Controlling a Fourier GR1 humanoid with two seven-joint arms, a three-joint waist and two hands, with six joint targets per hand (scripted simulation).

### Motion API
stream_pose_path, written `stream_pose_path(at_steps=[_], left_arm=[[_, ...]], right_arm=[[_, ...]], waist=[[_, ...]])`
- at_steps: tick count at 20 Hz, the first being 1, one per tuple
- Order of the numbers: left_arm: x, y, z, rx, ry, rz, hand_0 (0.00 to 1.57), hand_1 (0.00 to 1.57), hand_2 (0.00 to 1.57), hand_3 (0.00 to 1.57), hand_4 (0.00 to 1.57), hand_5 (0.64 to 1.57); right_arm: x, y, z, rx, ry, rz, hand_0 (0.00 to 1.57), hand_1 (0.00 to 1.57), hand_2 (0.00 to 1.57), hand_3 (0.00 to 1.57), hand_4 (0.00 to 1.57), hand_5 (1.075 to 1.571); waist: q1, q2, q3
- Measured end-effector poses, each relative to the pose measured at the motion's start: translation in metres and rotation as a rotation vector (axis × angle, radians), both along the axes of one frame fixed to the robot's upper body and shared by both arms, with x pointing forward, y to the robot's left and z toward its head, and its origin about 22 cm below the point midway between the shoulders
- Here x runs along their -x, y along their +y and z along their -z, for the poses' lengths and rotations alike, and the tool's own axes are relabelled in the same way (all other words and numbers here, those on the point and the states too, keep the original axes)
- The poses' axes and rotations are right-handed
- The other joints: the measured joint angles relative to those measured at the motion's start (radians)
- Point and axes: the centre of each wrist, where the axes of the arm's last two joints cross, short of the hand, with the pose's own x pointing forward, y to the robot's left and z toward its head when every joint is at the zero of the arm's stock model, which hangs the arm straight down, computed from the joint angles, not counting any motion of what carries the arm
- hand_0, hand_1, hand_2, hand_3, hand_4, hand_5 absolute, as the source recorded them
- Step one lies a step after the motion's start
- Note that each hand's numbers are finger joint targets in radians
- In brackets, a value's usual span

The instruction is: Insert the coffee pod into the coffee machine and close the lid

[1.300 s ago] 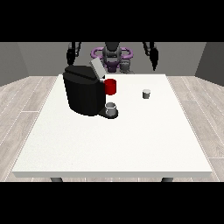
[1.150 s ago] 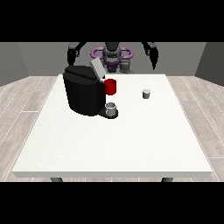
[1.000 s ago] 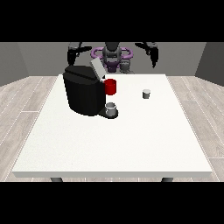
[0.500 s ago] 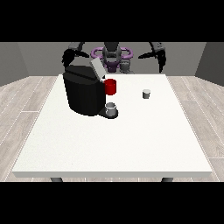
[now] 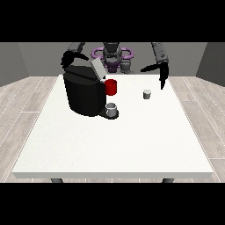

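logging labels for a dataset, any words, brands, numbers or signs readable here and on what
None can be read.
coffee machine: plain black, no brand or marking shows.
red part on its side: no print shows.
coffee pod: plain, no label shows.
cup under the machine: no marking shows.
table: no sign.

We see even, diffuse light on the white table (image 5: pixel 110 145), no glare. Soft shadow lies close beneath the coffee machine (image 5: pixel 83 92). Its black body shows little surface detail. Light source perhaps overhead; we cannot confirm.
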Motion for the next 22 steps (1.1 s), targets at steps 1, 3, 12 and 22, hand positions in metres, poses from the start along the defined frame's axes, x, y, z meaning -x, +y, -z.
stream_pose_path(at_steps=[1,3,12,22], left_arm=[[-0.004,0.004,-0.001,-0.010,0.007,-0.010,0.00,0.00,0.00,0.00,0.00,1.571],[-0.010,0.013,0.000,-0.022,0.017,-0.026,0.00,0.00,0.00,0.00,0.00,1.571],[-0.030,-0.003,0.011,-0.150,0.112,0.015,0.00,0.00,0.37,0.00,0.00,1.571],[-0.041,-0.004,0.020,-0.271,0.165,0.016,0.70,0.70,0.78,0.49,0.00,1.571]], right_arm=[[-0.001,0.003,-0.003,-0.001,-0.008,-0.006,0.00,0.00,0.00,0.00,0.28,1.571],[-0.003,0.004,-0.005,-0.006,-0.018,-0.019,0.00,0.00,0.00,0.00,0.26,1.571],[-0.016,0.008,-0.001,0.005,0.053,0.009,0.00,0.00,0.00,0.00,0.39,1.571],[-0.025,0.005,0.011,0.044,0.103,0.030,0.00,0.00,0.00,0.00,0.41,1.571]], waist=[[-0.005,0.007,0.0001],[-0.017,0.026,0.0000],[0.005,0.026,0.0001],[0.014,0.033,0.0003]])
